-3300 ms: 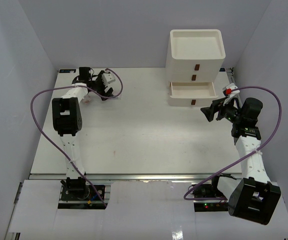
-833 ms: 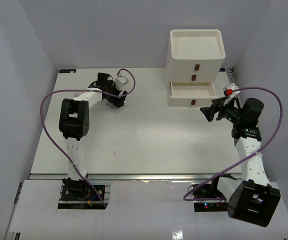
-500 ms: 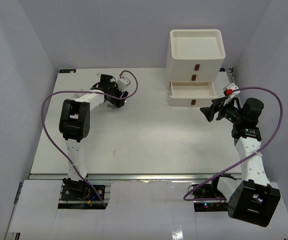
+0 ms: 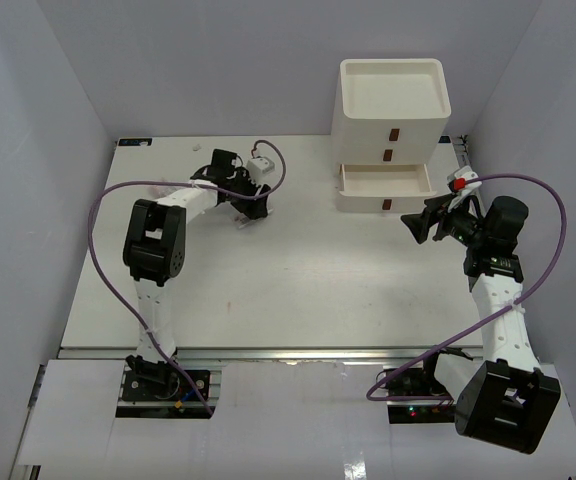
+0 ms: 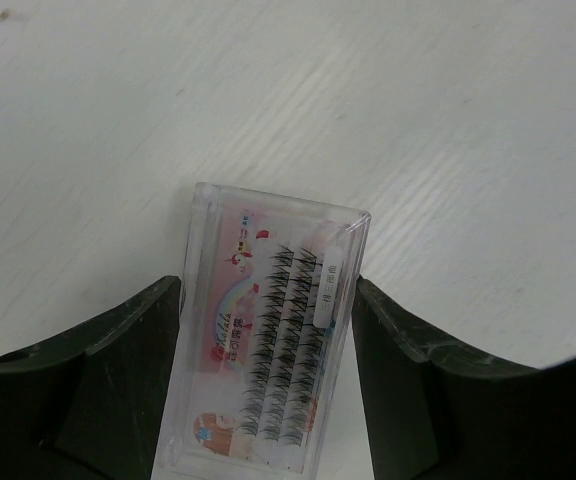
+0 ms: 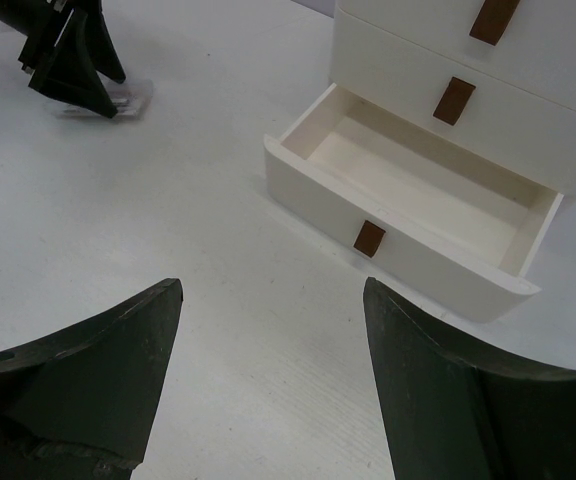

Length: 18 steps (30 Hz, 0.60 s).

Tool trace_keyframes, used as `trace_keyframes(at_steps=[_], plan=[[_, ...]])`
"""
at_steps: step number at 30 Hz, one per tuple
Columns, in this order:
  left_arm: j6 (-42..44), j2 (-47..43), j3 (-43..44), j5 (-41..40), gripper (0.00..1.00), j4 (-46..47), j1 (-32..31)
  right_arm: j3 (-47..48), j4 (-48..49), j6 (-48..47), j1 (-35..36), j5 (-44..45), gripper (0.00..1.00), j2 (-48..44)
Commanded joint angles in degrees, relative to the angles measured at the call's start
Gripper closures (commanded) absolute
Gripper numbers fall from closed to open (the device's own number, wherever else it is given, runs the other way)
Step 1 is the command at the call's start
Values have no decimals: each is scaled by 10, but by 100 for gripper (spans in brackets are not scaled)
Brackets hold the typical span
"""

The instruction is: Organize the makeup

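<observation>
On the table (image 4: 298,290), the drawer unit (image 4: 393,100) has its bottom drawer (image 6: 418,190) pulled out and empty. The right gripper (image 4: 418,222) hangs just beside it with jaws spread, holding nothing. The left gripper (image 4: 251,205) is clamped on a clear packet (image 5: 268,330), whose long axis runs out along the fingers. The drawer lies well to this gripper's right, so I judge the carry goes that way.

- White table (image 4: 298,290), plain top with a few faint scuffs.
- Pale grey-lilac walls (image 4: 218,60) box it in on three sides.
- White drawer unit (image 4: 393,110) sits far right, with brown handles (image 6: 454,100) and its bottom drawer (image 6: 448,270) pulled open.
- Light's soft and even, shadows weak.
</observation>
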Motion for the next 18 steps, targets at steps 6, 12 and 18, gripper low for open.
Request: trace_keyframes(at_steps=[6, 12, 18], plan=[[-18, -84, 79, 84, 100, 24, -112, -4, 20, 0, -16, 0, 21, -9], [-19, -74, 130, 89, 100, 74, -183, -4, 20, 1, -25, 3, 21, -13], [-36, 2, 227, 69, 100, 130, -225, -4, 20, 2, -37, 12, 21, -21]])
